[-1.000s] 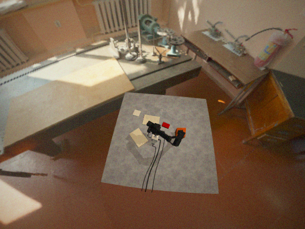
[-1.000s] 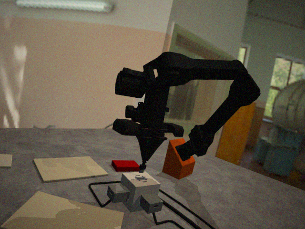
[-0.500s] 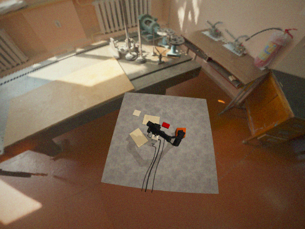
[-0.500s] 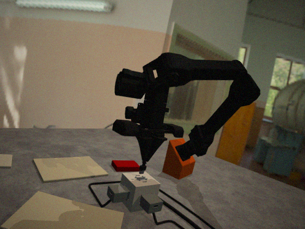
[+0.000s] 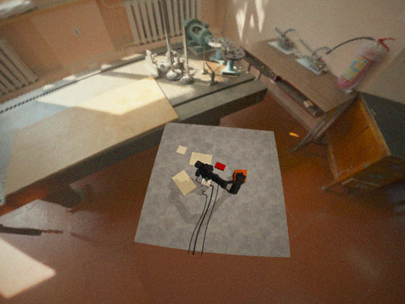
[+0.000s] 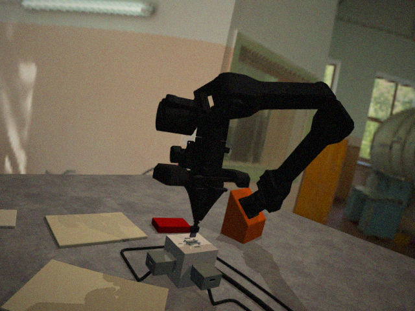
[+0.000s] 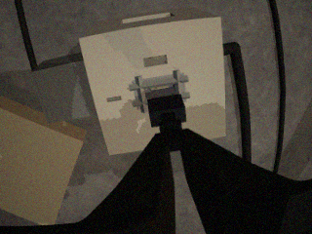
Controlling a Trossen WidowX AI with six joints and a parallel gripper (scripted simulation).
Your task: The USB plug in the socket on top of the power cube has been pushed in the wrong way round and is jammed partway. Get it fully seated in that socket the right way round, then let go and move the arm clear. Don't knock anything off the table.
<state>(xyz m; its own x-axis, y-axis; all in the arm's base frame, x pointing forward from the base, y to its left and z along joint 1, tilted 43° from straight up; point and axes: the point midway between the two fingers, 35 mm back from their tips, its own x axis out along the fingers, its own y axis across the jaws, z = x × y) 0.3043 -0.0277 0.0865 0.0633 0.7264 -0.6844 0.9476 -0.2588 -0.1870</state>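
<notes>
The black hand (image 6: 196,221) (image 7: 174,140) pinches the little black plug (image 6: 193,230) (image 7: 167,108) over the pale cube (image 6: 198,261) (image 7: 195,58), low in the exterior view's middle.

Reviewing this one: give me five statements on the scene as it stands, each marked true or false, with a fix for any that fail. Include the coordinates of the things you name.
1. The gripper (image 6: 196,221) (image 7: 174,140) is shut on the black plug (image 6: 194,230) (image 7: 167,110). True.
2. The red block (image 5: 219,166) (image 6: 171,225) sits on top of the power cube (image 6: 198,259) (image 7: 200,63). False: it lies on the table (image 5: 248,225) (image 6: 100,190), apart from the cube.
3. Two gray blocks (image 6: 161,262) (image 6: 205,276) stick out from the cube's sides. True.
4. The arm has already let go and moved clear. False: the gripper is over the cube, holding the plug.
5. The orange wedge-shaped block (image 5: 240,174) (image 6: 242,219) stands on the table. True.
</notes>
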